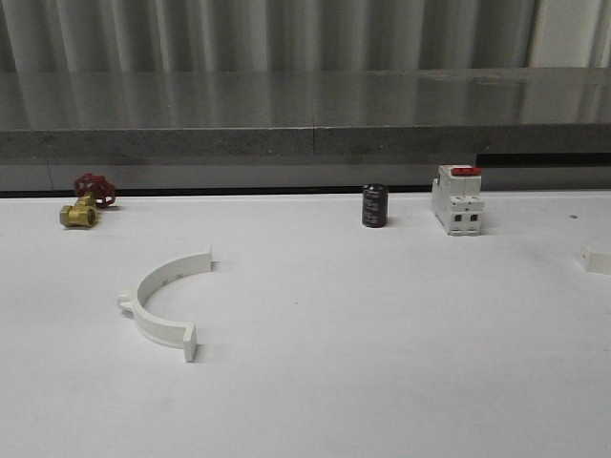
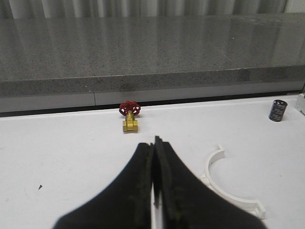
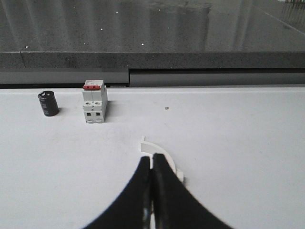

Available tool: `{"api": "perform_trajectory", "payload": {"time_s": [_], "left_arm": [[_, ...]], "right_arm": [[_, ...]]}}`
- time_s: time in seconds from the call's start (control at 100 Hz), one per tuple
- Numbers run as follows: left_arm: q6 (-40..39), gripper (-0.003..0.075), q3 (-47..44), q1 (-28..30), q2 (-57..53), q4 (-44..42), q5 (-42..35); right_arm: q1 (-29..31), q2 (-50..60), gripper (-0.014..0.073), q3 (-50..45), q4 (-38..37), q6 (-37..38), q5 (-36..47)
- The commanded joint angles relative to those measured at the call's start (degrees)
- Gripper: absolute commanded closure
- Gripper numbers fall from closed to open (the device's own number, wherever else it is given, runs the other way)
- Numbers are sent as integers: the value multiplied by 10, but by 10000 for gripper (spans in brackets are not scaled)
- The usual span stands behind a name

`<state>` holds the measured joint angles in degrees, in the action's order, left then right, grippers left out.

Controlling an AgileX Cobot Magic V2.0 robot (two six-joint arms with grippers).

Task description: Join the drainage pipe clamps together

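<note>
On the white table [image 1: 382, 382], one white clamp half [image 1: 164, 303] is seen in the front view, lying flat at about eight o'clock from the table's middle, its open side turned toward three o'clock. A flat end tab stands at each end of the arc, and a small lug projects from its outer curve toward nine o'clock. A second white piece [image 1: 597, 260] is cut off by the frame edge at three o'clock; what it is cannot be told from that view.

In the left wrist view, the left gripper [image 2: 155, 181] is seen with its two black fingers [image 2: 138, 191] pressed together, nothing held between them. The clamp half [image 2: 224, 183] lies on the table well below the fingers, at about four o'clock from the fingertips, apart from them.

In the right wrist view, the right gripper [image 3: 151, 183] is likewise closed, its fingers [image 3: 164, 195] meeting along a thin seam with nothing between. A second clamp half [image 3: 164, 160] is seen curving out from behind the fingertips toward four o'clock, partly hidden by them; they do not touch it.

Along the table's far edge are found a brass valve with a red handwheel [image 1: 84, 202] at ten o'clock, a dark cylinder [image 1: 374, 206] near twelve, and a white block with a red top [image 1: 457, 198] at one o'clock.
</note>
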<state>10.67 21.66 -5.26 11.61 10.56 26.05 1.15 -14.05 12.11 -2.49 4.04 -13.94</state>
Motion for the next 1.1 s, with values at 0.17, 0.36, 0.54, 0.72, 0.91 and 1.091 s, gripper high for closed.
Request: {"api": "perform_trajectory", "payload": {"time_s": [0.17,0.36,0.54,0.72,0.91,1.091], "left_arm": [[1,741,16,1,5,10,-41],[1,741,16,1,5,10,-41],[1,741,16,1,5,10,-41],[1,741,16,1,5,10,-41],[1,741,16,1,5,10,-41],[1,741,16,1,5,10,-41]], "right_arm": [[0,-145,658,127,5,-1,-83],[0,-258,658,212,6,-1,-210],[0,-357,652,281,25,-1,-295],[1,-452,464,341,25,0,-351],[12,-544,152,395,25,41,-373],[41,-625,104,430,11,50,-372]]}}
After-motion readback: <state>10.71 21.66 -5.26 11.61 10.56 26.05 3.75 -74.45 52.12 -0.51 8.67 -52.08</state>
